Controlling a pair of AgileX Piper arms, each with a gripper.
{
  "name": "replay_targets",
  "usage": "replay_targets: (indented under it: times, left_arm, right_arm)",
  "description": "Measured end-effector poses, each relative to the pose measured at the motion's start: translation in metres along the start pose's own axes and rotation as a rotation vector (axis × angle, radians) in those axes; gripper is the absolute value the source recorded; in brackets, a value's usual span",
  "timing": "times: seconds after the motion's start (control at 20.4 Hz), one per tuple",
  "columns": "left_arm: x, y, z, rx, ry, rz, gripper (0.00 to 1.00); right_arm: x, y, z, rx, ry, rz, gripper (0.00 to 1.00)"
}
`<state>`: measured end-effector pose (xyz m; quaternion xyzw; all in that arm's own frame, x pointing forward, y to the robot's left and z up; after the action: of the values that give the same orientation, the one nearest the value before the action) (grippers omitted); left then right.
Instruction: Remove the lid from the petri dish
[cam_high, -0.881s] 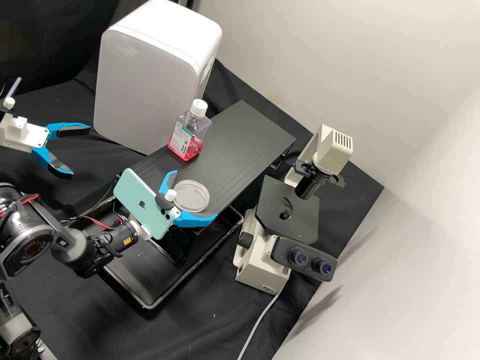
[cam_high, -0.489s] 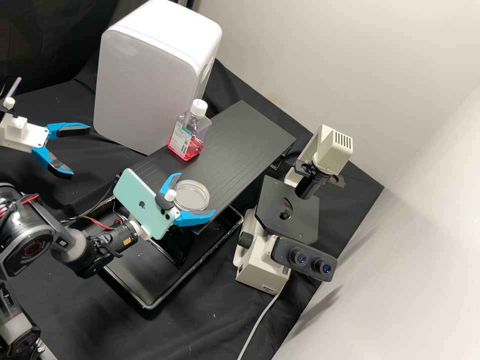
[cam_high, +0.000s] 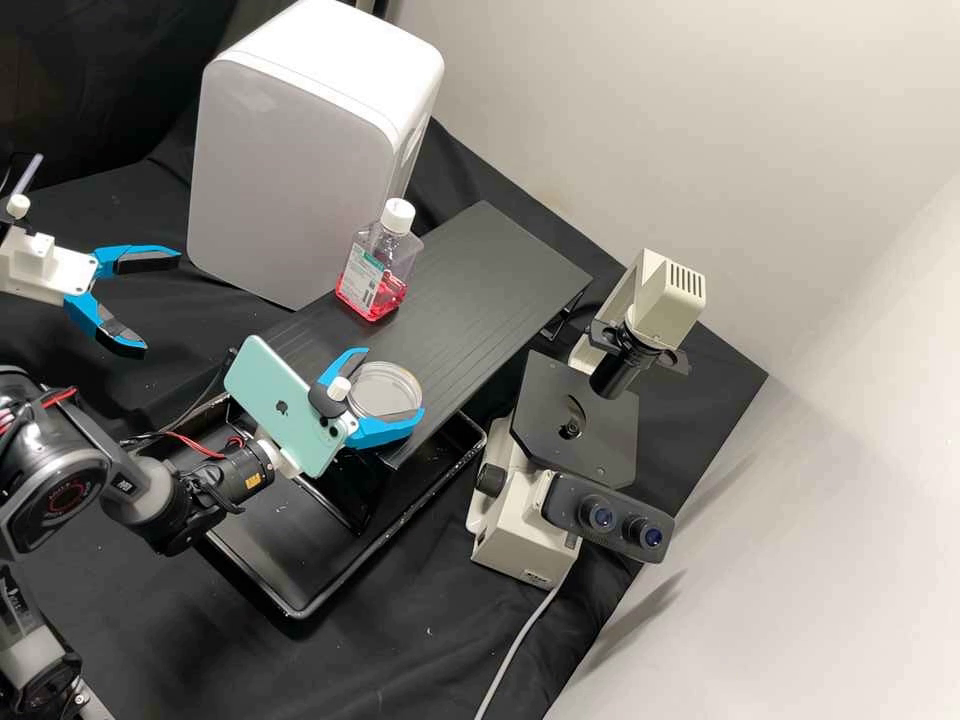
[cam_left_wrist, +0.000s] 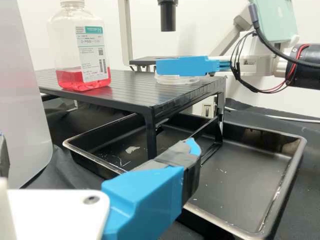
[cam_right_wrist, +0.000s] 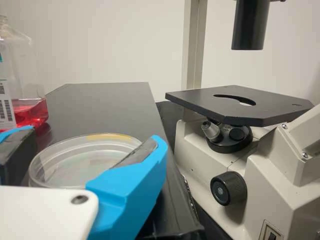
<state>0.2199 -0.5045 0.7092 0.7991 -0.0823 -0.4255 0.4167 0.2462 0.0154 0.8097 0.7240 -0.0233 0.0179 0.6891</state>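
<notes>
Two sets of jaws over the black counter (cam_high: 430, 640). Near end of the raised shelf (cam_high: 490, 270) holds the petri dish (cam_high: 385, 392); the right jaws sit against its lid (cam_right_wrist: 82, 150), apparently pinching it. The left jaws hang spread, far left, well apart from it.

Nothing can be read. On the black ribbed platform (cam_left_wrist: 135, 92), the clear square bottle of red liquid (cam_left_wrist: 67, 52) carries a white-and-teal label (cam_left_wrist: 92, 49) with a barcode, its print too small.
</notes>
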Motion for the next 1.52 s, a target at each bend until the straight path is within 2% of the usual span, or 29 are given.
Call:
replay_targets:
  times: [0.2, 0.83, 0.88, 1.52]
  left_arm:
    - [0.0000, 0.0000, 0.0000, 0.000, 0.001, 0.000, 1.00]
    - [0.0000, 0.0003, -0.0006, -0.003, 0.007, 0.003, 1.00]
    - [0.0000, 0.0003, -0.0006, -0.001, 0.007, 0.003, 1.00]
    - [0.0000, 0.0003, -0.0006, 0.002, 0.007, 0.003, 1.00]
  right_arm:
    - [0.0000, 0.0007, -0.0010, 0.000, 0.011, 0.009, 0.00]
    - [0.0000, 0.0004, -0.0013, 0.000, 0.012, 0.007, 0.00]
    - [0.0000, 0.0004, -0.0013, 0.000, 0.012, 0.007, 1.00]
    - [-0.0001, -0.0001, -0.0017, 0.002, 0.004, 0.015, 1.00]
